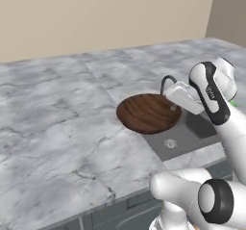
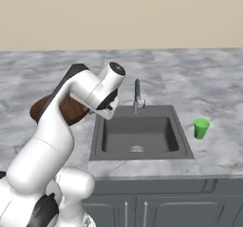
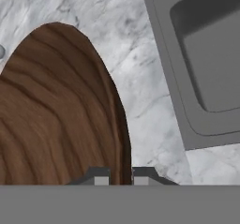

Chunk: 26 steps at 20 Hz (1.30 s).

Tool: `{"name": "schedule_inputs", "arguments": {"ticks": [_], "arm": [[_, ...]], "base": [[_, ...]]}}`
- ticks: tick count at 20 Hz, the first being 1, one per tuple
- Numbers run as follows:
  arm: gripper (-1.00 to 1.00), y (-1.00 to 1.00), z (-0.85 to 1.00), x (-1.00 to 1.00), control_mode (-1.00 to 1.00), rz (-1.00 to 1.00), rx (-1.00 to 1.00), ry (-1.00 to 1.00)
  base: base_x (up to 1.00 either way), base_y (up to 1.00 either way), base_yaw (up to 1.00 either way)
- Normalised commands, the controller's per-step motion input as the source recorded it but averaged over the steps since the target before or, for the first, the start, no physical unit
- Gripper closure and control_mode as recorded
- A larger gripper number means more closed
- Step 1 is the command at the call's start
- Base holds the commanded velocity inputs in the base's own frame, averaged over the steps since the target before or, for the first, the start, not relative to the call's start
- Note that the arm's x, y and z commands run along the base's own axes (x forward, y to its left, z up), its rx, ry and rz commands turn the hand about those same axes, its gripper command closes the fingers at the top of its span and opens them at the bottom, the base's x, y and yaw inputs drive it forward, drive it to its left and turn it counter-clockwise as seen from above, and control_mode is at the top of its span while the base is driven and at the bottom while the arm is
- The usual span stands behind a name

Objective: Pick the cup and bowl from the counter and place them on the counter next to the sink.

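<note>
I see the brown bowl on the left, next to the sink. My tool is pinched on the bowl's rim, one tip on each side of it. In the hand view the grey-white bench shows past the rim, and the sink corner is further right. From the left base view the bowl hangs partly over the sink's left edge. I cannot tell if it sits on the bench or is held just above it. The thin tap stands behind the sink. Far right, the little green cup stands upright on the bench, just past the sink's right side.
</note>
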Motion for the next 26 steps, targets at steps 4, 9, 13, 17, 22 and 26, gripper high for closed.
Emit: {"name": "schedule_inputs", "arguments": {"ticks": [4, 9, 13, 17, 22, 26], "arm": [[1.00, 0.00, 0.00, 0.00, 1.00, 0.00, 0.00, 0.00], [1.00, 0.00, 0.00, 0.00, 1.00, 0.00, 0.00, 0.00], [1.00, 0.00, 0.00, 0.00, 1.00, 0.00, 0.00, 0.00], [1.00, 0.00, 0.00, 0.00, 1.00, 0.00, 0.00, 0.00], [1.00, 0.20, 0.00, 0.08, -1.00, 0.00, 0.00, 0.01], [1.00, 0.29, 0.00, 0.21, -1.00, -0.02, -0.03, 0.06]], "base": [[0.26, -0.22, 0.18], [0.00, 0.00, 0.00], [0.00, 0.00, 0.00], [0.00, 0.00, 0.00], [0.00, 0.00, 0.00], [0.00, 0.00, 0.00]]}}
